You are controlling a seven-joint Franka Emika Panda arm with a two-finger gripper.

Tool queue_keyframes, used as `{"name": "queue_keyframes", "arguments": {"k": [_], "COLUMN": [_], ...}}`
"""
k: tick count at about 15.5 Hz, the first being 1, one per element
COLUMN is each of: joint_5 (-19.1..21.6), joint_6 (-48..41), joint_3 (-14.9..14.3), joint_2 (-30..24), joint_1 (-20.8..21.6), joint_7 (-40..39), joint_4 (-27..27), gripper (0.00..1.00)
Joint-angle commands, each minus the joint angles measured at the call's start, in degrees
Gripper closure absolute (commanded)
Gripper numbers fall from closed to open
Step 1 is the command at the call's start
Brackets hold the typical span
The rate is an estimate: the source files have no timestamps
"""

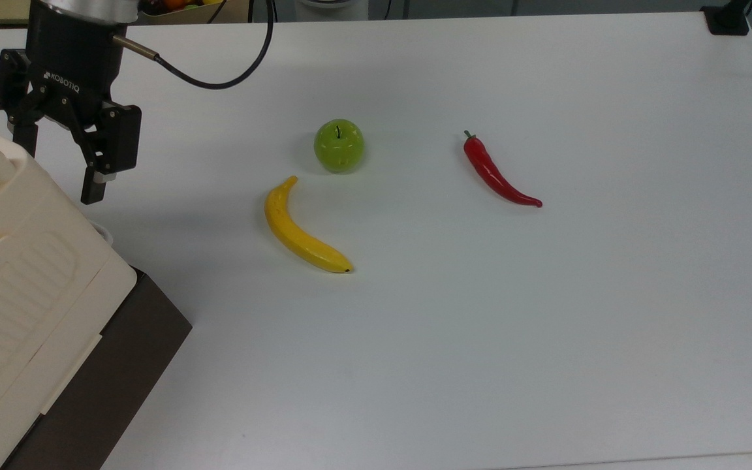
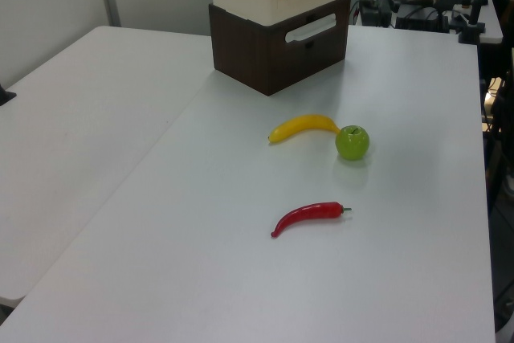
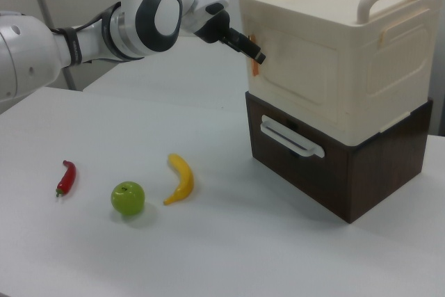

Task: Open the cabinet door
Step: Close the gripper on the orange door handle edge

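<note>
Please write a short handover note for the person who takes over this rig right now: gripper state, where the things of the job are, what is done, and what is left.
Gripper: open, empty, at the orange handle on the edge of the cabinet door, at the right view's left of the door.
Cabinet: cream unit standing on a dark brown base, at the right view's right of the table.
Door: shut, flush with the cabinet front.
Banana, green apple and red chili lie on the table, apart from the cabinet.
Done: approach to the handle.
Left: grip the handle and swing the door open.
</note>
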Motion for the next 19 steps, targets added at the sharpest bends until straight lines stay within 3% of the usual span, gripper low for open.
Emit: {"name": "queue_keyframes", "arguments": {"k": [1, 2, 6, 11, 13, 19], "joint_5": [-3.11, -4.07, -4.70, -4.61, -4.61, -4.52], "joint_6": [1.07, 1.24, 1.25, 1.16, 1.07, -0.33], "joint_3": [-0.16, -0.16, -0.07, -0.07, -0.07, 0.36], "joint_2": [0.90, 1.08, 1.17, 0.82, 0.64, -1.98], "joint_1": [0.42, 0.42, 0.51, 0.59, 0.68, 0.86], "joint_7": [1.67, 1.59, 1.58, 1.50, 1.41, 1.32], "joint_4": [0.81, 0.72, 0.46, -0.06, -0.07, -2.96], "gripper": [0.20, 0.31, 0.59, 0.81, 0.87, 0.89]}}
